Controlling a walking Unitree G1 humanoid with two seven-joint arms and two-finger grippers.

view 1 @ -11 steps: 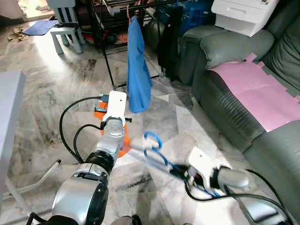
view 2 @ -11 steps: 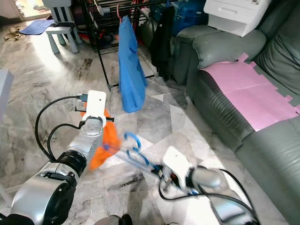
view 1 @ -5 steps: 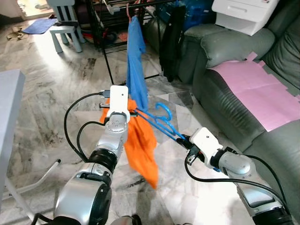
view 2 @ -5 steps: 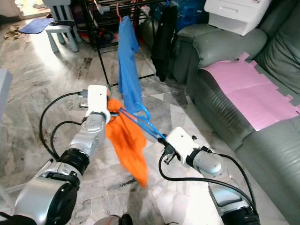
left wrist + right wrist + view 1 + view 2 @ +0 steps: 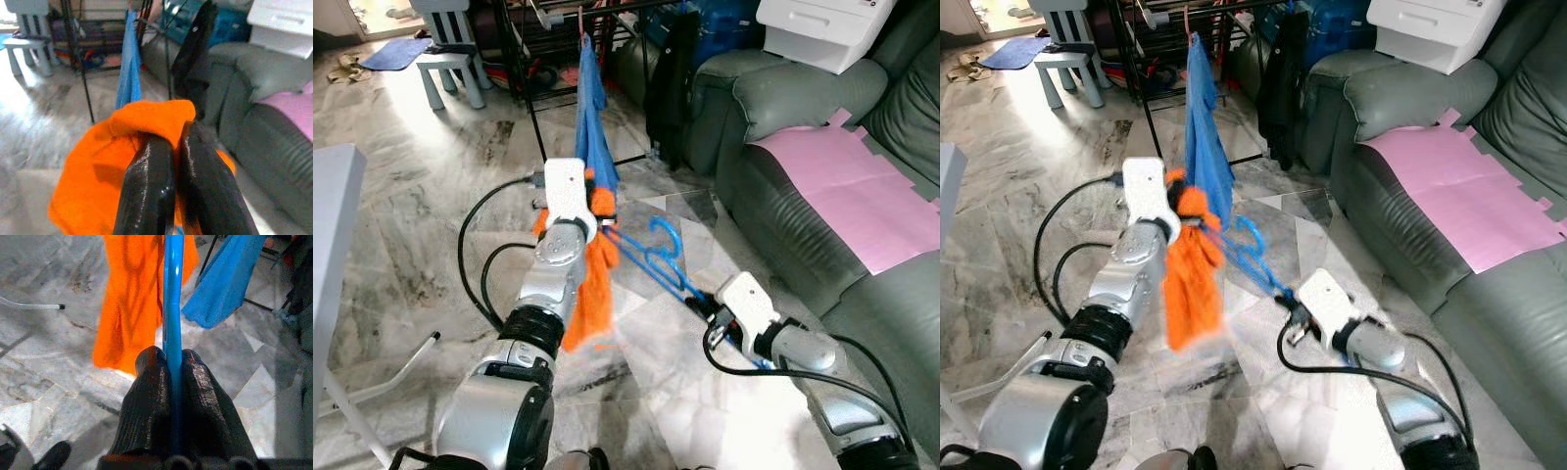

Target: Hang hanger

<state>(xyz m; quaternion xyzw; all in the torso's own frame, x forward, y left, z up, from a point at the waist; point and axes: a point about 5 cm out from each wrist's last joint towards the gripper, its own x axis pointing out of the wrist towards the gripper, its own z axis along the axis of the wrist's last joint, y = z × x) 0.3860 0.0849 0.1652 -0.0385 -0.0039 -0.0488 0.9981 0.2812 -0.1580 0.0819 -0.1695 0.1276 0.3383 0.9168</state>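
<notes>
Right gripper [image 5: 171,377] clamped on blue hanger [image 5: 651,255]

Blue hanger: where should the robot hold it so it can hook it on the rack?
Probably by the straight bar at the end away from the hook, coming from below. The right gripper is shut on the blue hanger there, so its curved hook is free and points up toward the rack. The left gripper pinches the orange cloth at the hanger's other end.
</notes>
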